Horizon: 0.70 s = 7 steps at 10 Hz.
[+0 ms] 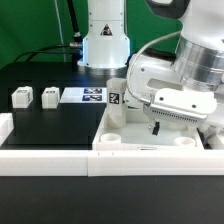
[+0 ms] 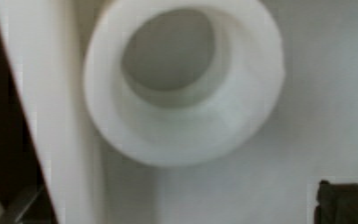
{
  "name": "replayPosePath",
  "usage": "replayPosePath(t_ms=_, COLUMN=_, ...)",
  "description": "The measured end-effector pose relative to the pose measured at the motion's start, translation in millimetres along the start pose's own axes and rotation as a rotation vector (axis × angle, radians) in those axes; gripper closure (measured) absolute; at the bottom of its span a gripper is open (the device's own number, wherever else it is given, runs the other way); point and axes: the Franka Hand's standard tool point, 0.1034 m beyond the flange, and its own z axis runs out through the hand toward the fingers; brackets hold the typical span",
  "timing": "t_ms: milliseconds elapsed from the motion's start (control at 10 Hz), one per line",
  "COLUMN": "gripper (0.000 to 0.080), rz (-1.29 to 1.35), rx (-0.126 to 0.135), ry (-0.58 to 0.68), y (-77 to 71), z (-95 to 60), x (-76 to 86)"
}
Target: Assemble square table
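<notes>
So, the tabletop (image 1: 145,140) is lying flat on the exterior view's right side of the black table (image 1: 60,125), right up against the low white wall (image 1: 50,152) along the near edge. Its round holes face up. I can make out one socket (image 1: 113,140) at the near corner toward the exterior view's left and another socket (image 1: 185,143) at the near corner toward the right.

One leg (image 1: 115,97) with a tag on its face stands upright at the far corner on the exterior view's left. I can't tell from here whether it's seated in a hole or just standing by it.

My claw (image 1: 158,125) hangs low over the tabletop, tilted, and its body covers a good part of the right half. The wrist view is basically filled by a single socket (image 2: 176,85), really close and blurry, with flat white tabletop (image 2: 318,100) around it. The claw is wide open and hasn't got anything.

Further out, a second leg (image 1: 50,96) and a third leg (image 1: 21,97) lie on their sides near each other but apart, well off toward the exterior view's left. The marker board (image 1: 85,95) lies flat between them and the tabletop. The robot's white base (image 1: 105,45) is at the back.
</notes>
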Motion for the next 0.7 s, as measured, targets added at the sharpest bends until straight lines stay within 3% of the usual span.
replayPosePath(t_ms=100, gripper=0.0151, rz=0.004, rx=0.001, ry=0.0, y=0.3, z=-1.1, x=-0.1)
replayPosePath(t_ms=200, gripper=0.0151, rz=0.063, rx=0.058, ry=-0.002, y=-0.5, z=-22.5, x=-0.2)
replayPosePath(t_ms=300, gripper=0.0151, rz=0.079, rx=0.087, ry=-0.023, y=-7.8, z=-53.5, x=-1.0)
replayPosePath(t_ms=500, gripper=0.0151, rz=0.138, rx=0.132, ry=-0.035, y=-43.5, z=-83.6, x=-0.1)
replayPosePath(t_ms=600, gripper=0.0151, rz=0.165, rx=0.141, ry=-0.042, y=-62.2, z=-89.5, x=-0.4)
replayPosePath(t_ms=700, gripper=0.0151, rz=0.208, rx=0.152, ry=-0.039, y=-90.5, z=-87.4, x=2.6)
